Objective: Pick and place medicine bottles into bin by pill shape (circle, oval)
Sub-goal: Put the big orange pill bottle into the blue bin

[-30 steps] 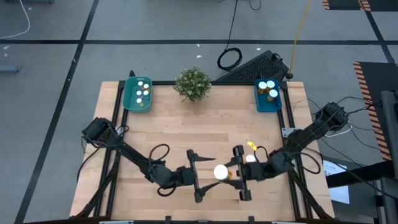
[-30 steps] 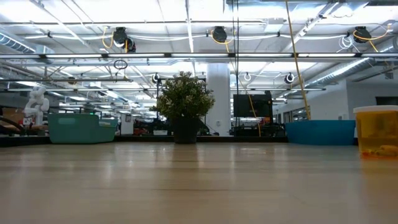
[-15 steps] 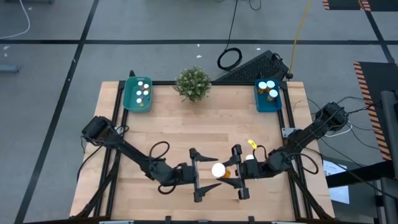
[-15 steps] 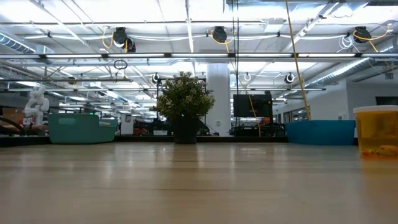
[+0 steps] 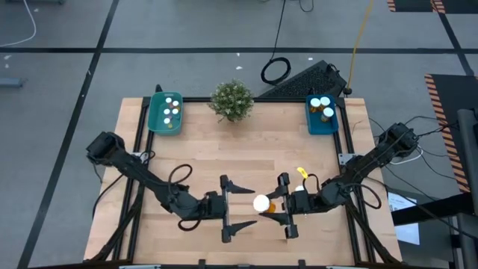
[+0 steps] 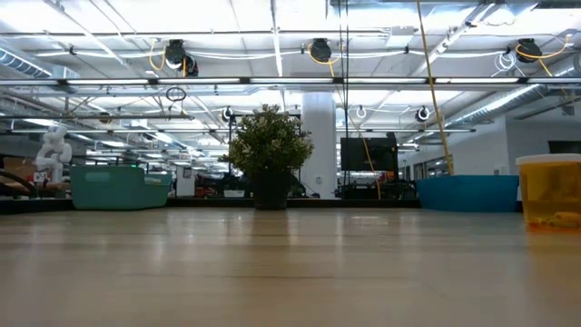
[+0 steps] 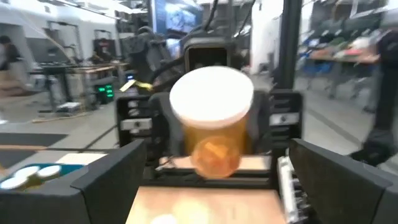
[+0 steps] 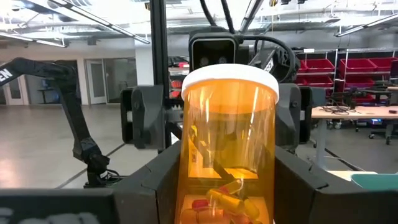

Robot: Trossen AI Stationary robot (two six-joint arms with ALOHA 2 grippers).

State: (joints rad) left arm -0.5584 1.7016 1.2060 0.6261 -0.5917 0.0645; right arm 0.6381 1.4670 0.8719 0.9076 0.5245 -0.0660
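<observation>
Seen from above, a wooden table (image 5: 224, 161) carries two dark robot arms that meet near its front edge. The right pincer (image 5: 286, 208) is closed on an orange pill bottle (image 5: 263, 203) with a white cap, held above the table at front centre. The right wrist view shows this bottle (image 8: 229, 149) upright between the two dark fingers (image 8: 314, 186), with oblong pills at its bottom. The left pincer (image 5: 227, 208) faces it from just beside, its fingers spread wide and gripping nothing; in the left wrist view the bottle (image 7: 212, 118) sits beyond them. A green bin (image 5: 165, 112) at the far left corner holds several white-capped bottles. A blue bin (image 5: 322, 114) at the far right corner holds a few more. A potted plant (image 5: 232, 99) stands between the bins at the far edge.
</observation>
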